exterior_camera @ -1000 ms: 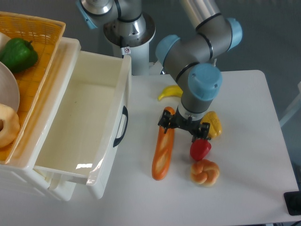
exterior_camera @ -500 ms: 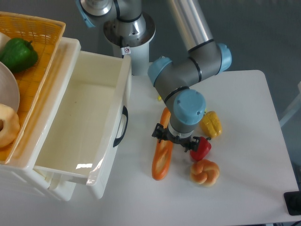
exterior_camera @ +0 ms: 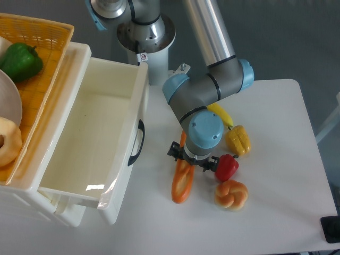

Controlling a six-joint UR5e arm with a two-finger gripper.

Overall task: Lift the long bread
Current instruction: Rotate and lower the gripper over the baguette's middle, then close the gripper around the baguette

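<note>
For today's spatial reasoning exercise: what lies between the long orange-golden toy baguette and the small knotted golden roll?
In the fixed camera view, only bare white table lies between the long orange-golden toy baguette and the small knotted golden roll.

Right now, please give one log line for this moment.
phase: reaching | tool: above long bread middle | jaw state: open | bread: on table

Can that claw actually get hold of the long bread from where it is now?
Probably yes. The claw hangs right over the long bread, nothing covering it. The red pepper sits close by but apart.
</note>
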